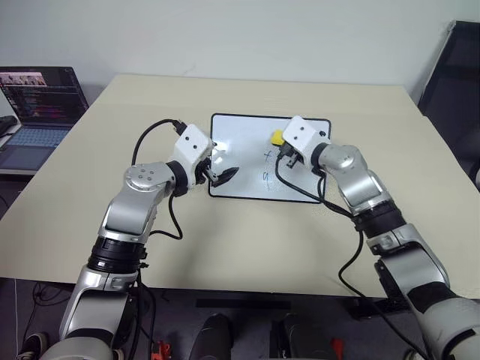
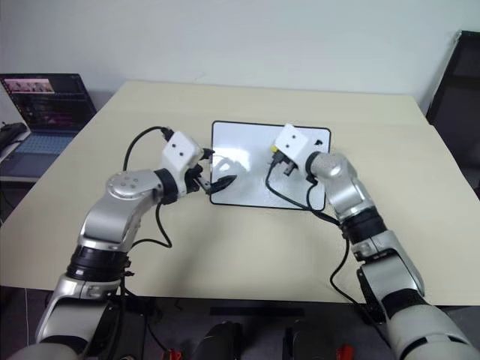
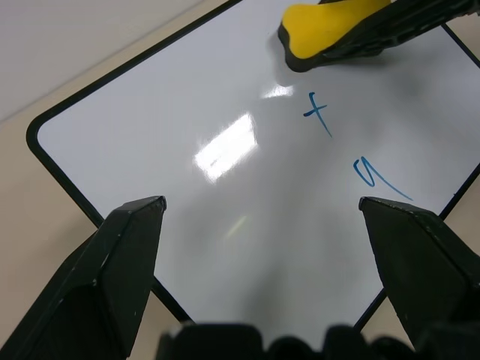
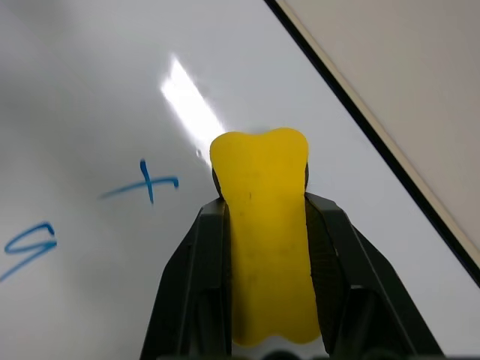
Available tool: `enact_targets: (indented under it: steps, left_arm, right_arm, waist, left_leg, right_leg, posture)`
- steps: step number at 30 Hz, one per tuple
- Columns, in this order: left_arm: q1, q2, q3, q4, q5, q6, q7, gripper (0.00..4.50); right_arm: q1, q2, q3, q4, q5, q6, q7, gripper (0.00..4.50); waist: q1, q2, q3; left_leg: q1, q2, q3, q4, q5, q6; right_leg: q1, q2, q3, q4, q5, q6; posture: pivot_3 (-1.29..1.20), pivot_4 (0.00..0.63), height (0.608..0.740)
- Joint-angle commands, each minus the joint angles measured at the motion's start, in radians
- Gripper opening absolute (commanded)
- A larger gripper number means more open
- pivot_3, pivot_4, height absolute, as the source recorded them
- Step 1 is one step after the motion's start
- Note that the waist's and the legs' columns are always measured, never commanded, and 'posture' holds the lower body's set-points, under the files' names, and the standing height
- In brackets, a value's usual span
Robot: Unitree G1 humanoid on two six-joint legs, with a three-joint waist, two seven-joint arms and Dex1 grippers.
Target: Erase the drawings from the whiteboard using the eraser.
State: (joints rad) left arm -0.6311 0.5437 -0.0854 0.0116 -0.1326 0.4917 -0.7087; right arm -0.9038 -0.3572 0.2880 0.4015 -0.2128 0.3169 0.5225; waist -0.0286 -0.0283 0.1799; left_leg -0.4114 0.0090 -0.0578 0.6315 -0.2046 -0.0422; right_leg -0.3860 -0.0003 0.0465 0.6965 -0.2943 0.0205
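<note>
Left gripper [image 3: 262, 210] fingers spread wide over whiteboard [image 3: 150, 135] — blue drawings [image 3: 319, 114] beside yellow eraser [image 3: 319, 30], clamped in right gripper

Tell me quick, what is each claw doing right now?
Left claw: open, holding nothing, over the whiteboard.
Right claw: shut on the yellow eraser.

A beige table [image 1: 247, 247] stands before a plain pale wall [image 1: 247, 37]. Off the table's far left corner, an open laptop [image 1: 37, 105] sits lower than the tabletop, its screen lit with dark windows and its keyboard facing the table. Past the table's far right corner stands a dark chair [image 1: 454, 75], only partly in view.
</note>
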Motion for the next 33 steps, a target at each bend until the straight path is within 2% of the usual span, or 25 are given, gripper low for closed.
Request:
enact_targets:
  steps: [1, 6, 11, 15, 20, 27, 33]
  left_arm:
    - [-0.025, -0.003, 0.003, -0.032, -0.001, -0.008, -0.001, 4.50]
    - [-0.025, -0.001, 0.007, -0.033, -0.006, -0.002, 0.001, 4.50]
    - [-0.002, -0.001, 0.047, -0.052, -0.031, 0.024, 0.020, 4.50]
    - [0.056, -0.006, 0.110, -0.112, -0.090, 0.076, 0.039, 4.50]
    - [0.125, 0.021, 0.152, -0.194, -0.147, 0.120, 0.020, 4.50]
    - [0.169, 0.017, 0.179, -0.202, -0.170, 0.101, 0.040, 4.50]
    - [0.197, 0.019, 0.205, -0.162, -0.176, 0.084, 0.056, 4.50]
  right_arm:
    - [0.032, -0.023, -0.031, -0.010, -0.008, 0.057, -0.008, 1.00]
    - [0.017, 0.032, -0.095, -0.099, 0.065, 0.105, -0.011, 1.00]
    - [0.052, 0.069, -0.190, -0.302, 0.207, 0.205, 0.028, 1.00]
    - [0.178, 0.068, -0.273, -0.521, 0.339, 0.272, 0.059, 1.00]
    - [0.390, 0.028, -0.321, -0.714, 0.417, 0.271, 0.075, 1.00]
    - [0.570, -0.018, -0.363, -0.840, 0.495, 0.292, 0.072, 1.00]
    - [0.654, -0.043, -0.344, -0.869, 0.479, 0.248, 0.049, 1.00]
  waist:
    - [-0.001, 0.000, 0.000]
    - [-0.002, 0.000, 0.000]
    - [-0.004, 0.000, 0.000]
    - [-0.003, 0.000, 0.000]
    - [-0.002, 0.000, 0.000]
    - [-0.003, 0.000, 0.000]
    - [-0.003, 0.000, 0.000]
  left_leg:
    - [0.000, 0.000, 0.000, 0.000, 0.000, 0.000]
    - [0.001, 0.001, 0.000, 0.000, 0.000, 0.000]
    - [-0.004, 0.001, 0.000, -0.001, 0.000, 0.000]
    - [-0.005, 0.001, -0.002, -0.004, 0.000, 0.000]
    - [-0.007, 0.001, -0.003, -0.004, 0.000, 0.000]
    - [-0.005, 0.001, -0.002, -0.003, 0.000, 0.000]
    - [-0.004, 0.001, -0.001, -0.003, 0.000, 0.000]
  right_leg:
    - [0.000, 0.000, 0.000, 0.000, 0.000, 0.000]
    - [0.000, 0.000, 0.000, 0.000, 0.000, 0.000]
    - [-0.004, 0.000, 0.000, 0.000, 0.000, 0.000]
    - [-0.004, 0.000, -0.001, -0.005, 0.000, 0.000]
    - [-0.003, -0.001, -0.002, -0.009, 0.000, 0.000]
    - [-0.002, 0.000, -0.002, -0.008, 0.000, 0.000]
    - [-0.002, 0.000, -0.002, -0.008, 0.000, 0.000]
  posture:
    - [0.00, 0.150, 0.740]
    - [0.00, 0.150, 0.740]
    - [0.00, 0.150, 0.740]
    - [0.00, 0.150, 0.740]
    - [0.00, 0.150, 0.740]
    - [0.00, 0.150, 0.740]
    - [0.00, 0.150, 0.740]
